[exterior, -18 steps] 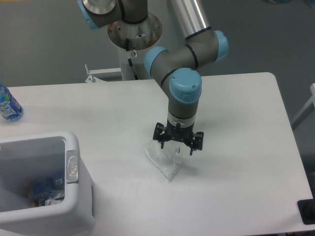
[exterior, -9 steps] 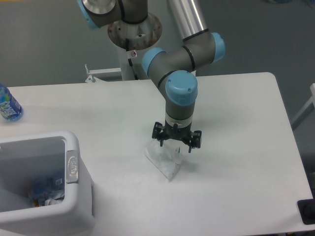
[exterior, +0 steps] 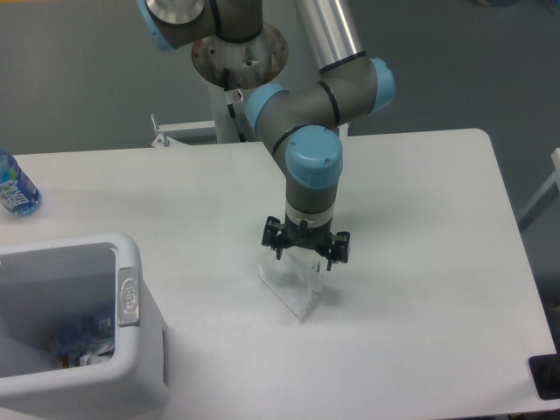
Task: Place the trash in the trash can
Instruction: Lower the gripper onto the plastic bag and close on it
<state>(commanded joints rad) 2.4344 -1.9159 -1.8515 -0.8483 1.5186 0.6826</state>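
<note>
Pointing straight down, the pincer (exterior: 305, 262) hangs from a grey robot arm (exterior: 308, 96) with light-blue joint caps, directly over a crumpled, translucent white plastic wrapper (exterior: 293, 285). Its black fingers reach to the wrapper's upper edge, but from this angle it is not possible to tell how far apart they stand or whether they grip the plastic. The wrapper lies on the white worktop (exterior: 420, 262), spreading from just under the pincer toward the camera and ending in a point.

Well to the left of the pincer and nearer the camera, at the worktop's corner, stands the trash can (exterior: 140, 341), a light-grey rectangular bin with a thick rounded rim and a round embossed emblem on the rim. Inside it, some blue and white items (exterior: 80, 339) show at the bottom, too blurred to name.

Far to the left of the pincer and farther back, at the picture's edge, stands a blue-labelled bottle (exterior: 15, 185), partly cut off. Behind the pincer, beyond the worktop, the arm's round metal base (exterior: 238, 52) rises against a grey floor.
</note>
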